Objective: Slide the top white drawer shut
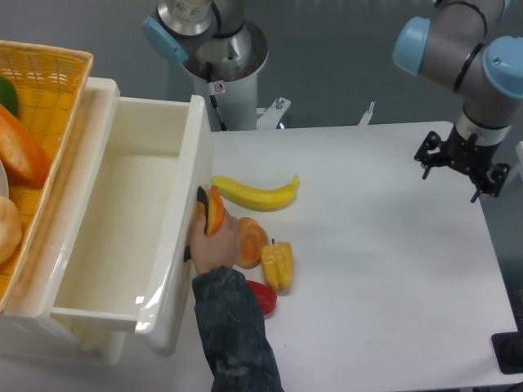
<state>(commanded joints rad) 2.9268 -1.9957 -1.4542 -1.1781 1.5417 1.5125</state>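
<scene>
We take the top white drawer (122,229) as our landmark: it stands pulled out at the left side of the white table (392,269), its glossy cream interior open to view and its front panel facing the middle of the table. On that panel we see the black handle (196,216), partly covered by a person's hand (214,243) that rests against the drawer front, the dark patterned sleeve reaching down to the lower edge of the view. The hand seems to hold something orange against the handle; we cannot tell what it is.

Just beside the drawer front, on the table, lie a yellow banana (255,193), an orange fruit (252,242), a yellow pepper (277,265) and a red item (261,297) partly hidden by the sleeve. Behind the drawer, at the left edge, we see the orange wicker basket (45,90) with food in it, resting on top of the white cabinet.

Well apart from the drawer, at the far right of the table, the gripper (459,163) hangs from the grey and blue arm (466,57) above the table's edge, touching nothing. Its dark fingers are small and seen from above, but we can tell that they stand wide apart
</scene>
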